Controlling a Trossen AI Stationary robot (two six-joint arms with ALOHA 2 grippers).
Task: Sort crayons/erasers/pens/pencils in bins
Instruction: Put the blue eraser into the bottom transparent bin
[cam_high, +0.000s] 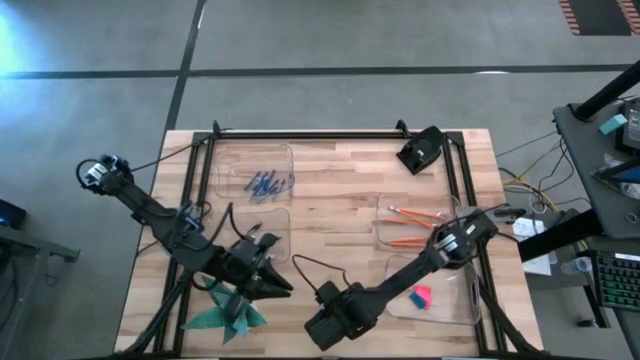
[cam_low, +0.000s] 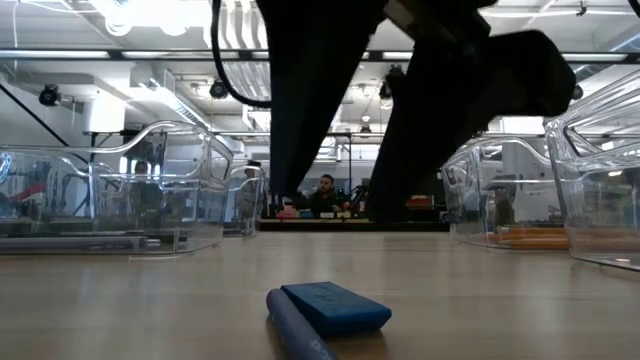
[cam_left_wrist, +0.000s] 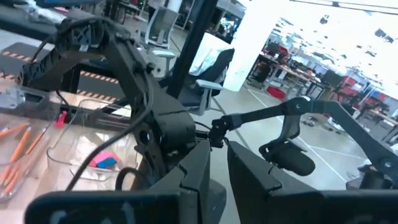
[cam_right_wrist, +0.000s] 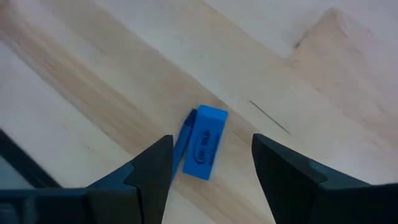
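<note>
A blue eraser lies flat on the wooden table with a thin blue stick touching its side; both also show in the low view, the eraser and the stick. My right gripper hangs above them, open and pointing down, one finger on each side, touching nothing. In the high view the right arm's wrist near the table's front edge hides the eraser. My left gripper is shut and empty, left of the right gripper. Orange pencils lie in a right-hand bin.
A far-left bin holds blue sticks. The near-right bin holds a pink-red eraser. Another bin sits at near left. A teal folded thing lies at the front left. A black camera mount stands at the back.
</note>
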